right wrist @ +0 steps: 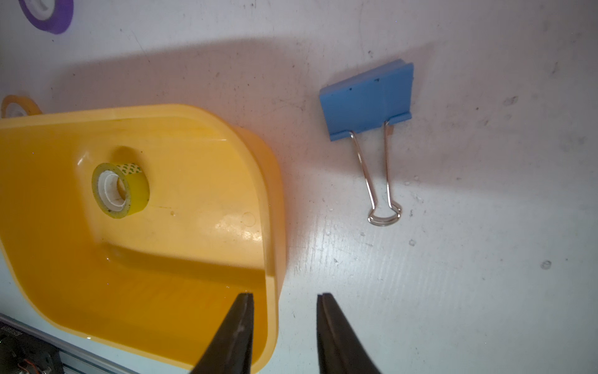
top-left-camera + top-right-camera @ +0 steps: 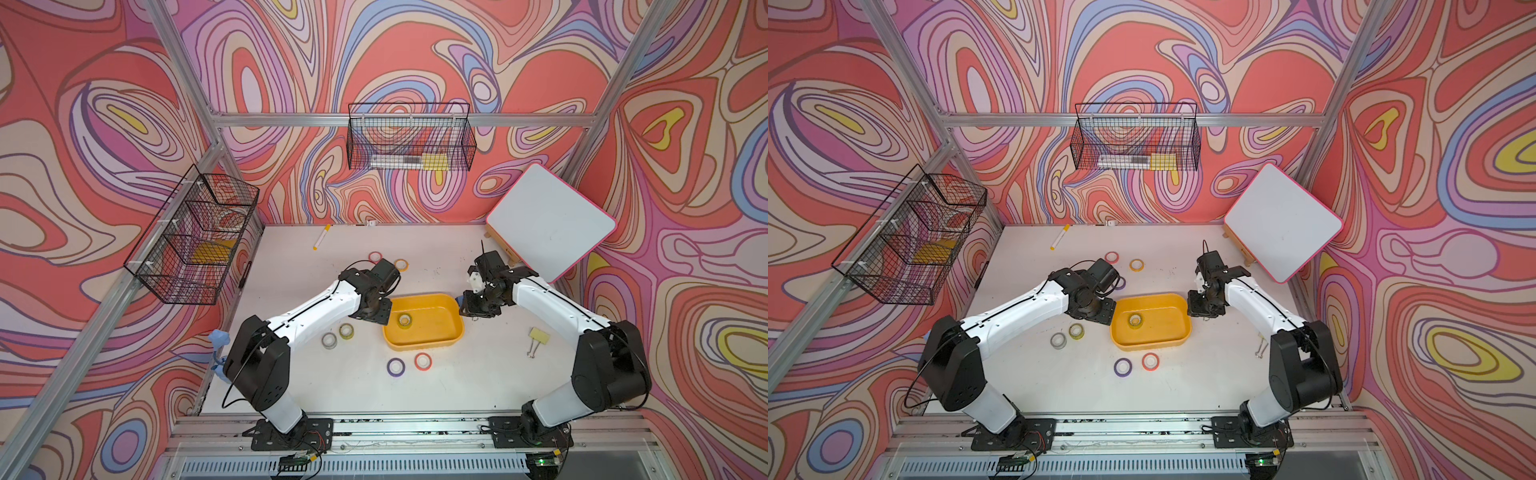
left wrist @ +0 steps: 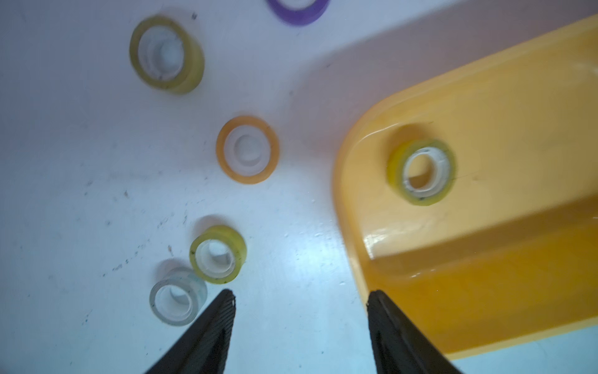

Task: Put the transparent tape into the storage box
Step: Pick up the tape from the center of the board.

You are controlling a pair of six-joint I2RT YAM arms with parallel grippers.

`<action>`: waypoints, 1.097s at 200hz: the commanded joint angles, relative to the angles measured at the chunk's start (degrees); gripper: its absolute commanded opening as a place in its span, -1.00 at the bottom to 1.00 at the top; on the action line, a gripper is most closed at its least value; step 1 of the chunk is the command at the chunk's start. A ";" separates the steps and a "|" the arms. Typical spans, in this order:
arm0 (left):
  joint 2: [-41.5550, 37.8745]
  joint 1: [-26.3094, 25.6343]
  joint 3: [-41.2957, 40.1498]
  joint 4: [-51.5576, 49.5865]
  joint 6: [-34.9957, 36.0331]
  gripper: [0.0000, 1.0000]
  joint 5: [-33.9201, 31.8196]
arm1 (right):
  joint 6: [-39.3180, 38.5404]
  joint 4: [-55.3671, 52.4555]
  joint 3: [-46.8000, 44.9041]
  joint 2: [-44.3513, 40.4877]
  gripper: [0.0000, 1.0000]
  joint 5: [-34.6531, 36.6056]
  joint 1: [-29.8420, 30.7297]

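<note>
We see one transparent tape [image 2: 404,320] lying inside the storage box [image 2: 436,332] and a clear roll [image 3: 178,296] on the desk [image 3: 81,162]. The left gripper [image 3: 300,294] and right gripper [image 1: 284,296] are both open and empty. The right one hovers by the box's right wall, so we fear a sideways swing could drag the box. In both top views the wrists hide the fingertips.
</note>
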 commanded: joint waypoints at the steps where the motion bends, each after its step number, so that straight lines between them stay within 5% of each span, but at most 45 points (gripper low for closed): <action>1: -3.36 3.51 -4.30 0.21 0.25 0.39 1.72 | -0.73 0.69 -0.71 -0.75 -0.31 -1.32 -0.36; 108: 1.21 10.79 -8.51 5.42 2.19 0.39 4.54 | 0.04 1.29 -1.80 -1.50 -0.22 -2.31 -0.26; 219: 6.89 11.90 -9.59 7.24 1.84 0.39 4.27 | -0.17 0.65 -1.51 -1.80 -0.19 -1.61 -0.26</action>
